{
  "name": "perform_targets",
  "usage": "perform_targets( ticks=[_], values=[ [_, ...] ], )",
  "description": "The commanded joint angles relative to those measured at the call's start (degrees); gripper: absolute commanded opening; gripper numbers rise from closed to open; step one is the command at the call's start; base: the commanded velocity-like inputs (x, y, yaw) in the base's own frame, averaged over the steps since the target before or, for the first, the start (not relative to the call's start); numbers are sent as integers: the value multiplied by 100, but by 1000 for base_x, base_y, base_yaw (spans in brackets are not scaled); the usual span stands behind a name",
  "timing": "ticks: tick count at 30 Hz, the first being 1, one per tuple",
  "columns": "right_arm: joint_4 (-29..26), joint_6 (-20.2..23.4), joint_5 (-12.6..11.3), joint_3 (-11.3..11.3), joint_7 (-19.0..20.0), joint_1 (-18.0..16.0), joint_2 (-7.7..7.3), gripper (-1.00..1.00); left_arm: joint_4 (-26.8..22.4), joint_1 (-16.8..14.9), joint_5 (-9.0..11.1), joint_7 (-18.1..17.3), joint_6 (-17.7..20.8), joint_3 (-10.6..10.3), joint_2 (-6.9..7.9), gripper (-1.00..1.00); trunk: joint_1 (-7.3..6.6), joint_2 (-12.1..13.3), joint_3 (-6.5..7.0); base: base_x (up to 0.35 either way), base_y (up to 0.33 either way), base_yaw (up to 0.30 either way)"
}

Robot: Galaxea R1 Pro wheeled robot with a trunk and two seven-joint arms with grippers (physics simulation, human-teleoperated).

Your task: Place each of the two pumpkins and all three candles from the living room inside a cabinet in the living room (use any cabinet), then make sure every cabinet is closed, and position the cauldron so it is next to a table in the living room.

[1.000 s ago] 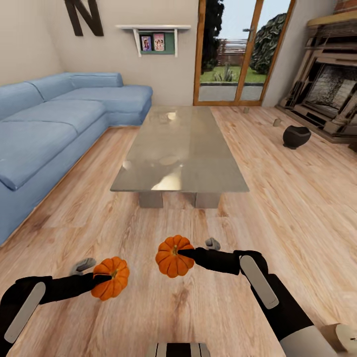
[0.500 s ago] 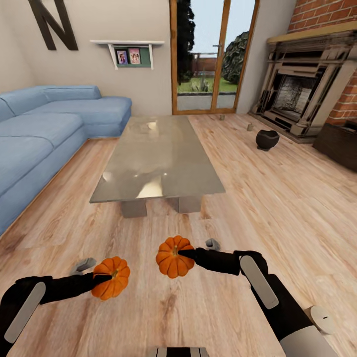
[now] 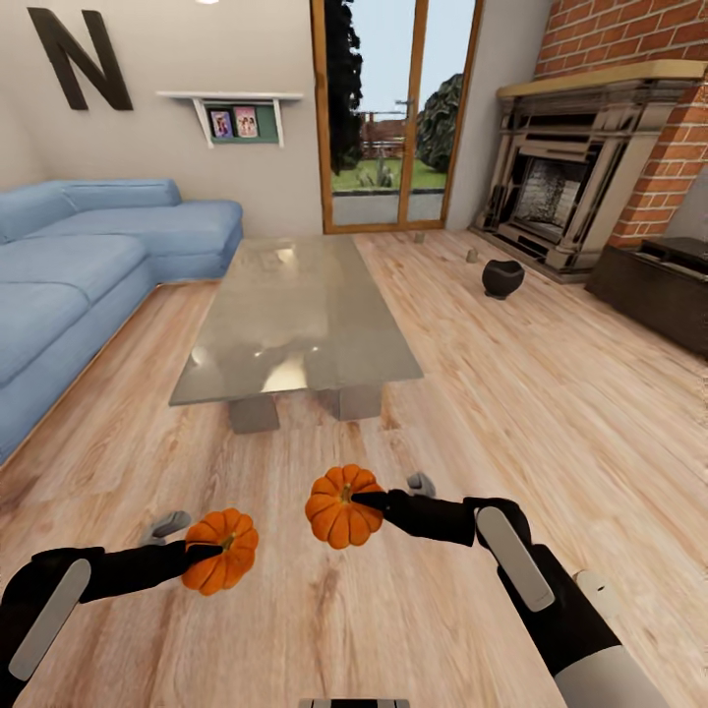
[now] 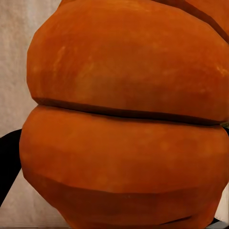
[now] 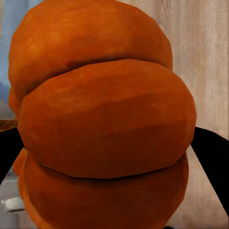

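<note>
My left gripper (image 3: 204, 552) is shut on an orange ribbed pumpkin (image 3: 220, 563), held low above the wood floor. To its right my right gripper (image 3: 366, 501) is shut on the second pumpkin (image 3: 339, 507). Each pumpkin looms close in its wrist view (image 4: 124, 119) (image 5: 102, 124). The black cauldron (image 3: 502, 278) stands on the floor far ahead to the right, before the fireplace. Two small beige candles (image 3: 471, 256) (image 3: 419, 237) sit on the floor beyond it. A low dark brown cabinet (image 3: 654, 292) runs along the right wall, its front pulled open.
A long glass-topped table (image 3: 295, 315) stands straight ahead. The blue sofa (image 3: 88, 256) lines the left side. A brick fireplace (image 3: 565, 187) fills the far right corner beside the glass doors (image 3: 388, 118). Open wood floor stretches between the table and the cabinet.
The whole view has swung to the right, bringing the fireplace and the cabinet into sight. Both arms keep their pumpkins in the same pose.
</note>
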Motion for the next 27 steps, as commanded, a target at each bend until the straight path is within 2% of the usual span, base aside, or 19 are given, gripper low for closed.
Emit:
perform_targets(
  ticks=[1,15,20,27],
  values=[
    [13,10,-5,5,47,-3,-7,-100,-3,-2,-2,-33,34,9,1,-100,-25,40,7,-104,0,-95],
    [148,3,-103,-7,60,-5,-13,-100,-1,-2,-2,-33,34,6,-5,-100,-333,601,147,-15,0,-119],
    [234,3,-107,-196,64,-2,-5,-100,-1,-2,3,-33,34,6,-5,-100,-443,802,196,0,0,-137],
    [253,3,-108,-249,67,-5,-5,-100,-1,-2,6,-33,34,6,-5,-100,-596,1082,266,0,0,-152]
  ],
)
